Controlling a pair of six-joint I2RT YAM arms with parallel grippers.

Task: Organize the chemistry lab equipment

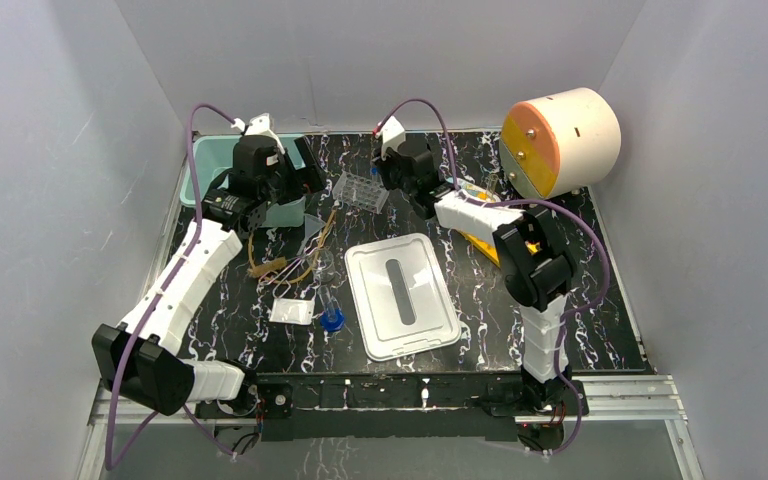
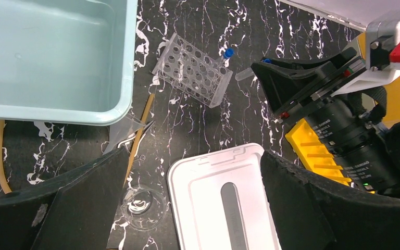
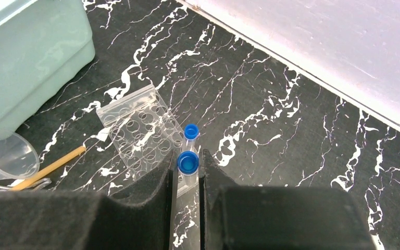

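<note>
Bin point(image 1: 203, 170) sits left of the clear tube rack point(image 3: 140, 133); we think it is there for loose things. Our left gripper point(image 2: 192, 172) hangs just left of the rack, fingers wide, nothing between them. Our right gripper point(image 3: 187, 179), just right of the rack, squeezes a blue-capped tube point(image 3: 188, 162) between both fingers. Its bottom end points at the rack, maybe to go in a hole. A second tube point(image 3: 190, 131) stands in the rack.

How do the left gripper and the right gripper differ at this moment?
The left gripper is open wide and holds nothing; the right gripper is shut on a blue-capped tube. The left gripper hangs near the teal bin, the right gripper beside the clear rack. Both have black fingers.
</note>
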